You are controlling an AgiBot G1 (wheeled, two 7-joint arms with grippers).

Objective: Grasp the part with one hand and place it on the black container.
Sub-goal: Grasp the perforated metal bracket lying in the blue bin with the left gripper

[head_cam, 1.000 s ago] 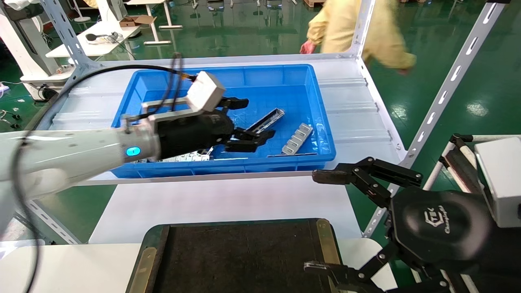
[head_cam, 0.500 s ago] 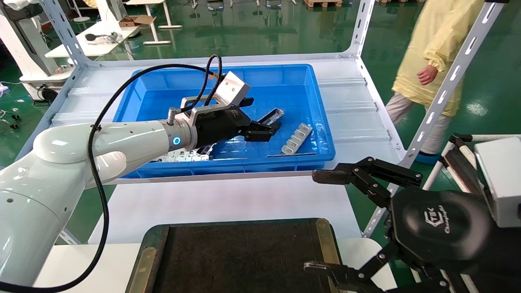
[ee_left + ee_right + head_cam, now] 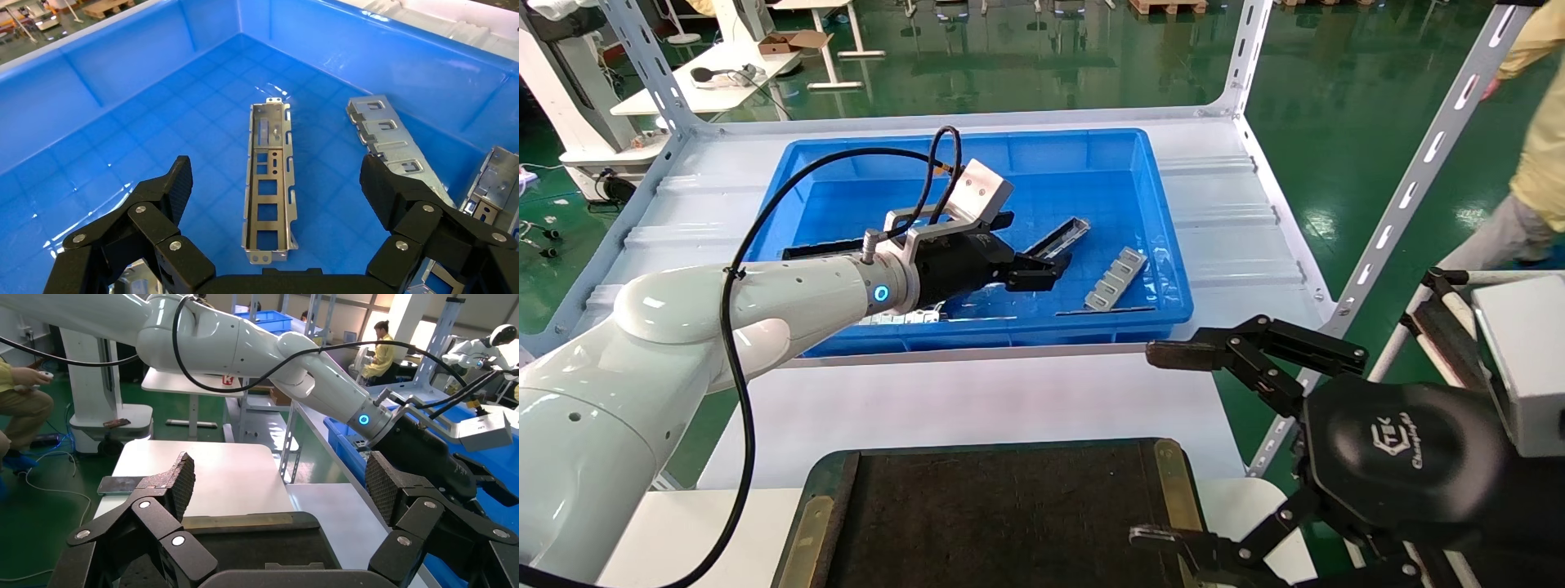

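While the left gripper hangs low inside the blue bin, its jaws stand spread wide and hold nothing, one finger to each side of the part, which lies flat on the bin floor with its open trough facing up. That straddling line-up looks deliberate: the fingers sit outside the raised side walls, so closing would likely pinch the channel across its narrow width rather than along its length. A stepped silver plate lies just beside the part, near enough that the near finger could nudge it on the way down. More plates rest near the front wall of the bin, under the arm. The black container waits on the near table, well apart from the bin, its floor bare. Parked beside that tray, the right gripper hovers with its jaws also spread and holding nothing, out of the left arm's way.
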